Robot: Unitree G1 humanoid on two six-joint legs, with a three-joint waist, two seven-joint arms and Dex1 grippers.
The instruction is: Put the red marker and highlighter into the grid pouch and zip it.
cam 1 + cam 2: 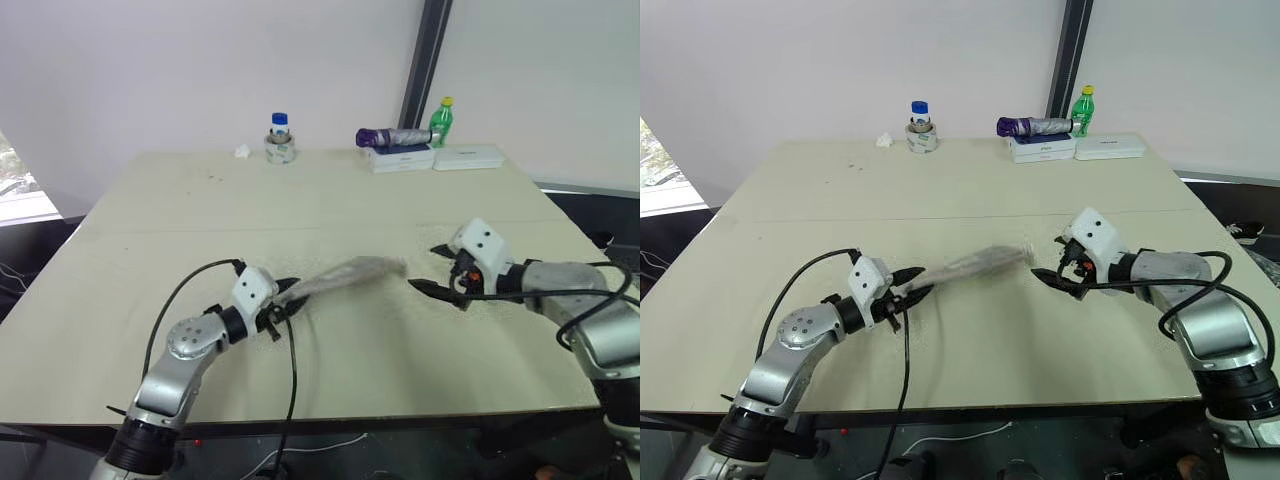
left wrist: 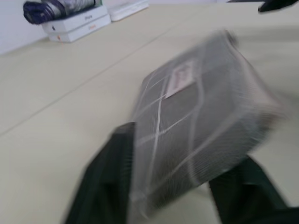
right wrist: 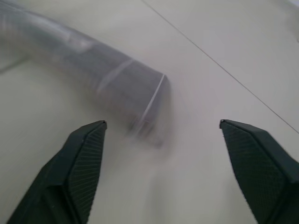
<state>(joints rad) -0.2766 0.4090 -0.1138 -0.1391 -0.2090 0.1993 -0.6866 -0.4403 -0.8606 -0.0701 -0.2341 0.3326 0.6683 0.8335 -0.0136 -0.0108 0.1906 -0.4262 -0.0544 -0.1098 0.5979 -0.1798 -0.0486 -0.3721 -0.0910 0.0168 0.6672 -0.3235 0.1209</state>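
Hard to make out: I see the grid pouch (image 1: 345, 277) only as a motion-smeared grey streak, so I can't tell whether it rests on the table (image 1: 330, 200) or hangs just above it, nor whether its zipper is closed.
Pouch location: between my two grippers, near the table's front middle, one end between the left fingers.
Pouch material: grey fabric, white grid lines, a small white label, flat rectangular shape.
Left gripper (image 1: 285, 303): fingers spread to either side of the pouch's end; I can't tell if they press it.
Right gripper (image 1: 437, 270): fingers wide apart, holding nothing, the pouch's other end just beyond them.
Table surface: pale, matte, with faint seams.
Far edge: green bottle (image 1: 442, 121), white boxes (image 1: 430, 158), folded purple umbrella (image 1: 392, 137).
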